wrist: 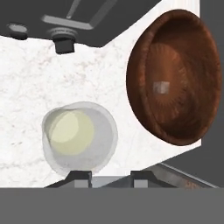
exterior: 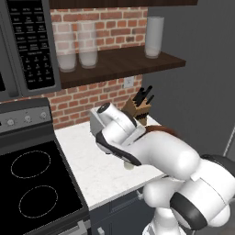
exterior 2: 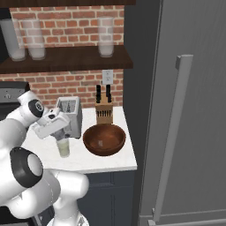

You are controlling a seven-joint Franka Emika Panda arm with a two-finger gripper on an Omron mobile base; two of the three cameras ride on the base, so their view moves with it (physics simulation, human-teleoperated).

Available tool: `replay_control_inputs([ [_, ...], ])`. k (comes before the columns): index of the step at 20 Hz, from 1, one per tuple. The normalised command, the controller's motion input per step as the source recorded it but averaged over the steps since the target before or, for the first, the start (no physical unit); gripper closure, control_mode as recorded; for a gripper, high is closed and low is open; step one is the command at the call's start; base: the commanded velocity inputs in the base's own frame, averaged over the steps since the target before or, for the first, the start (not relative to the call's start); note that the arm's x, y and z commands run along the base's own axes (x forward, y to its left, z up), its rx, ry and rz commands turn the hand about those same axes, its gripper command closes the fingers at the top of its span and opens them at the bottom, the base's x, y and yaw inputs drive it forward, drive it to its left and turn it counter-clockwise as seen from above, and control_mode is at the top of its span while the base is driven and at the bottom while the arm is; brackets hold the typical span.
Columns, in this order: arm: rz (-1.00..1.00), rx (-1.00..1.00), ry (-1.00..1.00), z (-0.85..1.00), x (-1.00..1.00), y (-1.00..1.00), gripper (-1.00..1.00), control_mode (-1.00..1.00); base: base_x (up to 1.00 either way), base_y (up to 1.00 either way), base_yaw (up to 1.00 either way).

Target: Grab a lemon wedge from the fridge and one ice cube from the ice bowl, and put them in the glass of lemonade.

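the tool (wrist: 107, 176) hangs over the glass of lemonade (wrist: 78, 136) on the counter (wrist: 39, 78), ice bowl (wrist: 175, 78) beside; whether its narrowly parted tips pinch anything i cannot tell; centre over the rim before letting go

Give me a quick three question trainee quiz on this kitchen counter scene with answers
1. True or false: the fridge door is open.
2. What lies inside the ice bowl? A) one ice cube B) a lemon wedge C) a knife
3. Fill in: the gripper hangs right above the ____.

Key:
1. False; the door is shut.
2. A; one ice cube rests at the bottom.
3. Glass of lemonade, standing on the counter between the toaster and the counter's front edge.
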Motion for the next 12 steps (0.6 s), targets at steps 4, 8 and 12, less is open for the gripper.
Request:
replay_control_inputs([
  [4, 0.0, 0.0, 0.0, -0.08, 0.36, 0.0, 1.0, -1.0, 0.0, 0.0, 0.0],
  [8, 0.0, -0.02, 0.0, -0.26, 0.08, 0.0, 1.0, -1.0, 0.0, 0.0, 0.0],
  [12, 0.0, -0.03, 0.0, -0.19, 0.0, 0.0, 1.0, -1.0, 0.0, 0.0, 0.0],
])
